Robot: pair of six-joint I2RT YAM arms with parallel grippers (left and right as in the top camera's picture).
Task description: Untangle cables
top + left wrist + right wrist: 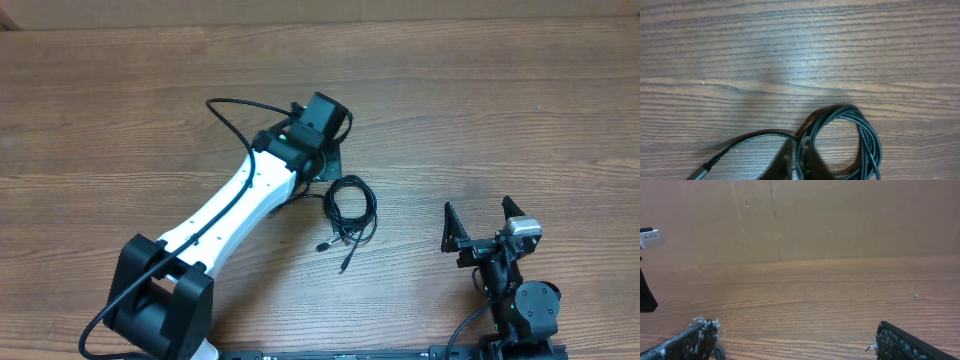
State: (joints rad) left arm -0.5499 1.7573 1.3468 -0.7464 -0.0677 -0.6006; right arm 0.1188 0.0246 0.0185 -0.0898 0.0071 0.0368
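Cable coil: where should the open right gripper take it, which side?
Probably the plug tail trailing off the near side of the cable coil, approached from above on the right gripper side. It lies free and straight; the left gripper hovers empty above the coil's far-left edge.

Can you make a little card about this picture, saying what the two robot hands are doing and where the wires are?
cables: thin black cords coiled in one tangled loop on the table, plug ends trailing out
left gripper: nearly shut, holding nothing, above the loop's edge
right gripper: open wide, holding nothing, apart from the cables
table: brown wood
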